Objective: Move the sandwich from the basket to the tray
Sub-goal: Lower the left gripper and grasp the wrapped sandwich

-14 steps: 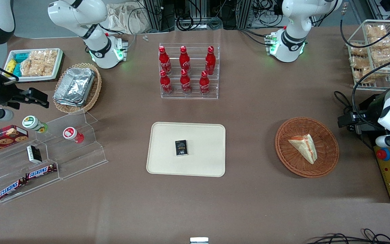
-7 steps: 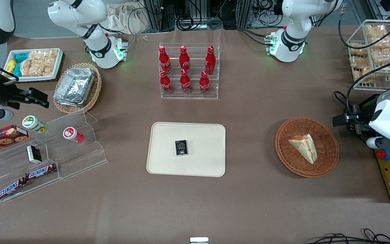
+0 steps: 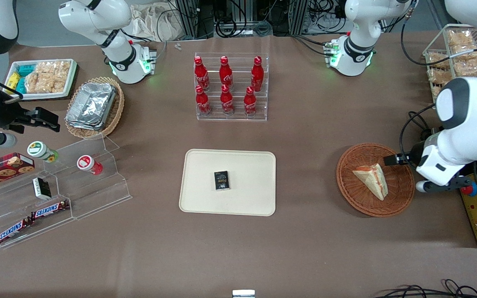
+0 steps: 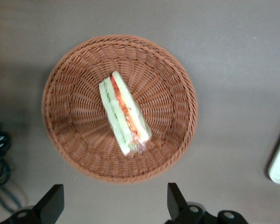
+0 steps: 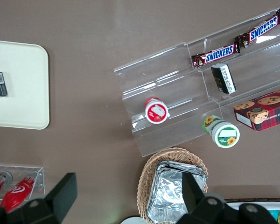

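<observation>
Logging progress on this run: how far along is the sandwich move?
Nothing is placed yet: the sandwich lies in the basket, untouched. In hand: the tool hovers open above the basket, not gripping. Left: descend, grasp, lift, and carry it to the tray, which holds only a small dark box.

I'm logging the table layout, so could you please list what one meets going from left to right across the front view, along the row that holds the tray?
Clear tiered stand → tray with small black box → basket holding sandwich → gripper, open above the basket's rim.
</observation>
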